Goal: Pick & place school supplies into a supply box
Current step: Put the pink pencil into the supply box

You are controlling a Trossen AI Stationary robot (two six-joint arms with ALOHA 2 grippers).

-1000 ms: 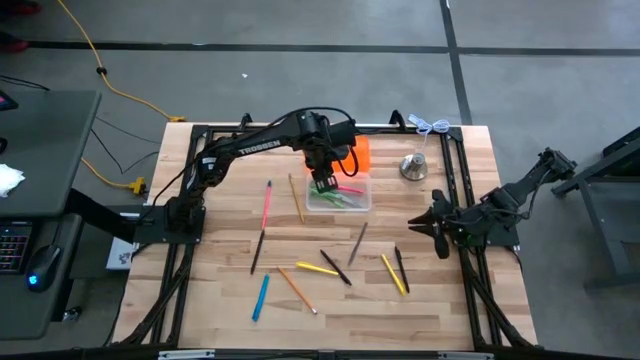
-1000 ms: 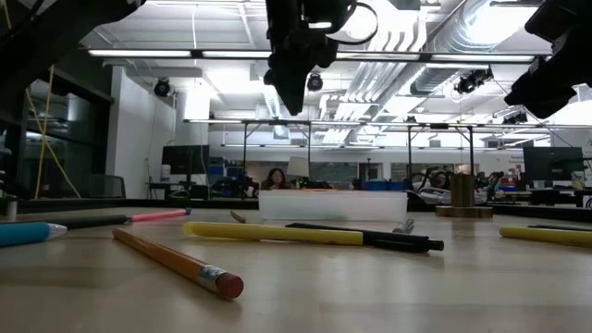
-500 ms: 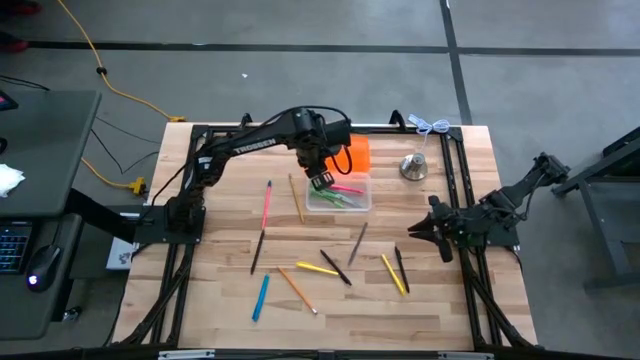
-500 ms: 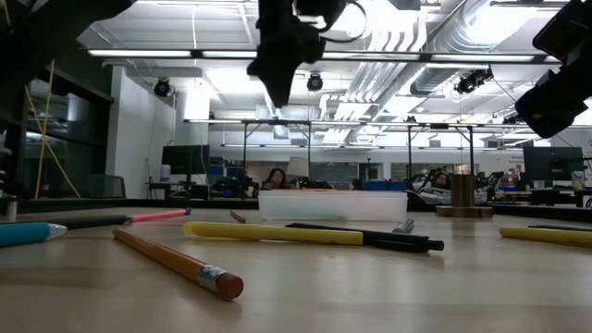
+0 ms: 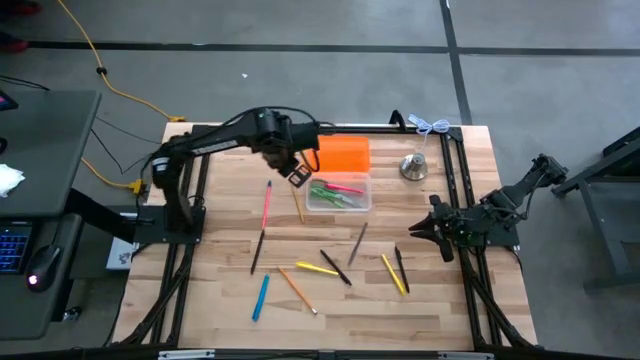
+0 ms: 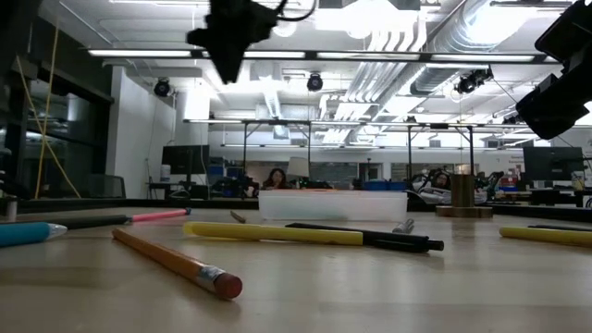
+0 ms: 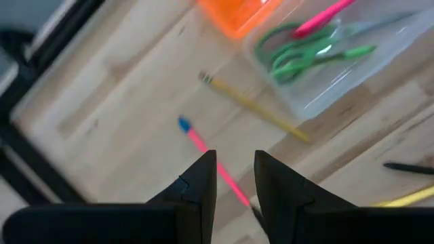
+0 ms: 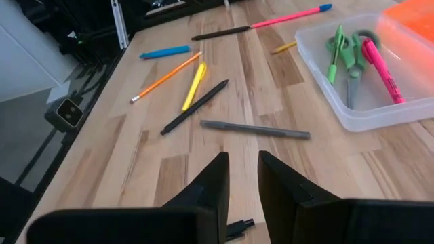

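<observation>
1. Left gripper (image 5: 298, 177), jaws slightly apart and empty, hovers upper centre, left of the clear supply box (image 5: 339, 205).
2. The box holds green scissors (image 5: 330, 197) and a pink pen (image 5: 343, 187).
3. Right gripper (image 5: 415, 229), jaws narrowly parted, empty, waits at the bench's (image 5: 220, 310) right edge.

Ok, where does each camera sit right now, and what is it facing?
High: overhead, straight down on the table; both arms show.
Low: table height, looking across the pencil to the clear supply box; arms hang above.
Left wrist: past the left gripper at the pink pen.
Right wrist: past the right gripper at the grey pen.
All views share the supply box.
</observation>
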